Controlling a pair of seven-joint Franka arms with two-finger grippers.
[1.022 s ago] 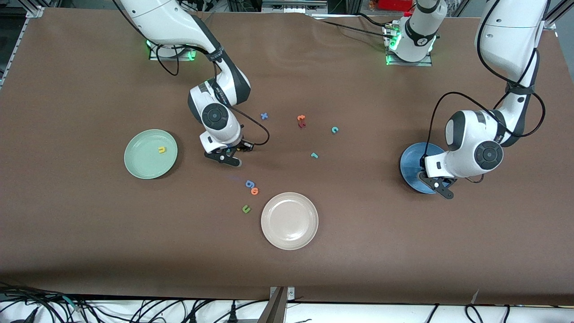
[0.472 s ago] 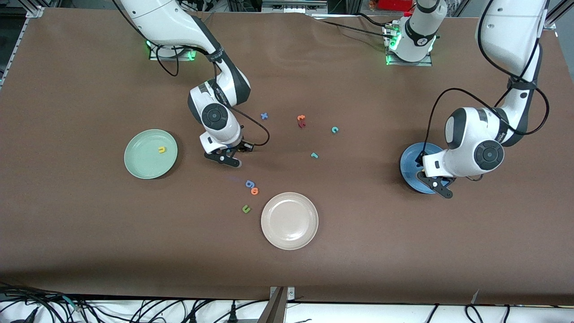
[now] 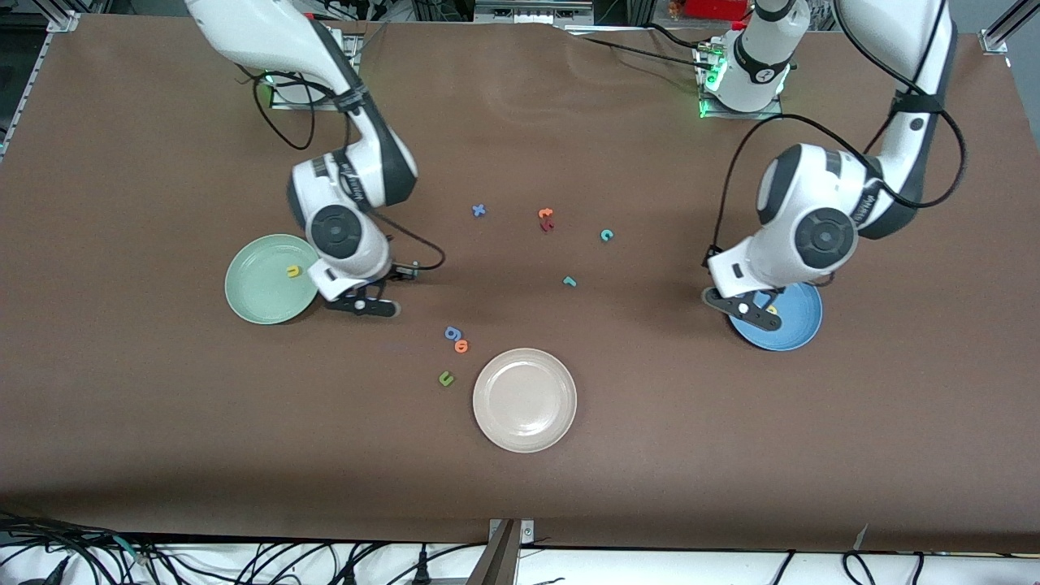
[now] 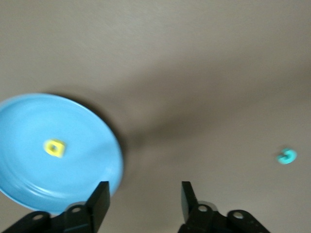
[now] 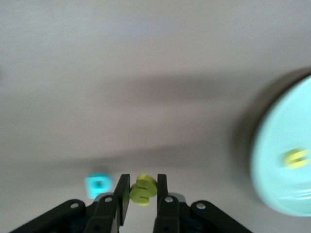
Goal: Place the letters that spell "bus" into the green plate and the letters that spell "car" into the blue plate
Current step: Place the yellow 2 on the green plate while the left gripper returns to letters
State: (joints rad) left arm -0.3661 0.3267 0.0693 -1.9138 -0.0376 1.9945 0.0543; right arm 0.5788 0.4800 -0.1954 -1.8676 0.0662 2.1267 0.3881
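My right gripper [image 3: 361, 305] is shut on the yellow s [image 5: 143, 190] and is over the table beside the green plate [image 3: 252, 296]. A yellow u [image 3: 292, 271] lies in that plate. The right wrist view shows the teal b [image 5: 97, 186] on the table next to my right gripper [image 5: 143, 178], with the green plate [image 5: 277, 160] off to one side. My left gripper [image 3: 741, 307] hangs open and empty over the rim of the blue plate [image 3: 792, 329], where the yellow a [image 3: 770, 309] lies. The teal c [image 3: 606, 236] and teal r [image 3: 569, 281] lie mid-table.
A beige plate [image 3: 525, 400] sits nearest the front camera. A blue g [image 3: 452, 332], an orange letter [image 3: 461, 346] and a green u [image 3: 445, 378] lie beside it. A blue x [image 3: 478, 210] and orange and dark red letters [image 3: 545, 218] lie farther back.
My right arm has carried the yellow s from mid-table toward the green plate. My left gripper has opened and slid off the blue plate toward the table's middle, which uncovers the yellow a.
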